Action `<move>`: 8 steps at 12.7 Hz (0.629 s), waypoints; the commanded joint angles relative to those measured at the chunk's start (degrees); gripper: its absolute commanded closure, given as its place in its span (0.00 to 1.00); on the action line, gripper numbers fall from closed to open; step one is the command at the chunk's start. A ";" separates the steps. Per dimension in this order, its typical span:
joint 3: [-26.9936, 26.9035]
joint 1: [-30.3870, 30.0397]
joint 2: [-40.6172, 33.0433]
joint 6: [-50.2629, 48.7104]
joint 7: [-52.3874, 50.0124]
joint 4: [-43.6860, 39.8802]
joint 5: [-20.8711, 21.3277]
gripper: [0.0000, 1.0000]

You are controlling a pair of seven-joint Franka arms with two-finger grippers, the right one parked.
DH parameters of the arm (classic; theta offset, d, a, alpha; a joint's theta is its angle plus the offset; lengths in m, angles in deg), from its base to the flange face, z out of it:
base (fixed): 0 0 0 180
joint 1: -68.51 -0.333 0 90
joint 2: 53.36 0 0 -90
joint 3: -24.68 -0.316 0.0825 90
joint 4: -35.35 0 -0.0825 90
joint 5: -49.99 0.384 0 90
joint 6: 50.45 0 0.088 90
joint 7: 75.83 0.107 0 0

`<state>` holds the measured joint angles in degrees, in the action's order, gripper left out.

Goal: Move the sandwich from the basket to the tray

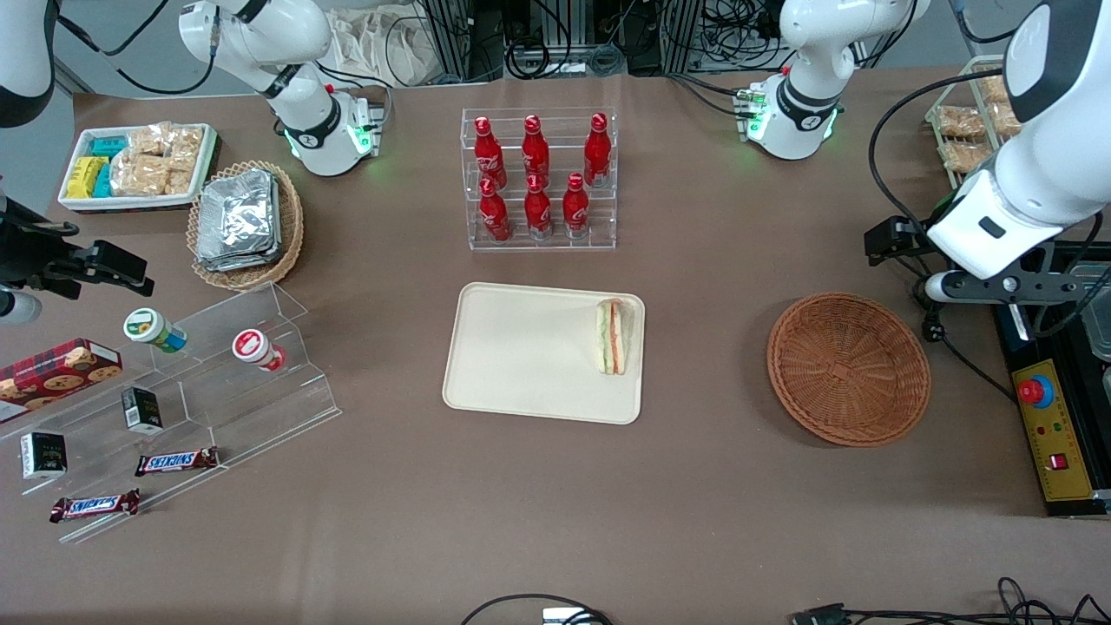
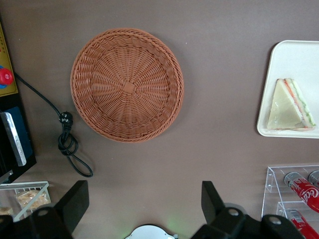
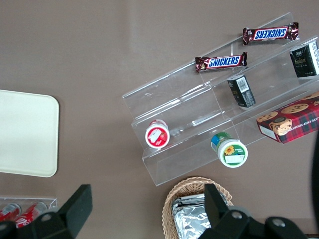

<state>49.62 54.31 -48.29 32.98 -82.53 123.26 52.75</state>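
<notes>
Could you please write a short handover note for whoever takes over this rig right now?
Gripper: open and empty, raised above the table near the working arm's end, fingers spread wide, holding nothing.
Sandwich: lying on the tray, at the tray edge nearest the basket, inside the rim.
Basket: empty, on the table beside the tray, toward the working arm's end.
Done: the sandwich is out of the basket, set on the tray and released.
Left: nothing of the transfer itself that shows; at most, parking the arm. The sandwich sits close to the rim, so check that it is acceptable there.
</notes>
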 commanded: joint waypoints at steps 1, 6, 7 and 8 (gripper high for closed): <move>0.47 -0.39 -1.64 -1.34 0.81 1.30 -0.82 0.00; 0.73 0.23 -2.26 -1.96 0.98 2.09 -0.47 0.00; 0.64 0.40 -3.56 -1.52 0.98 3.22 -0.47 0.00; 0.38 1.97 -4.45 -1.17 0.98 4.45 0.14 0.00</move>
<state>50.38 54.91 -48.93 31.61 -82.42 124.09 52.72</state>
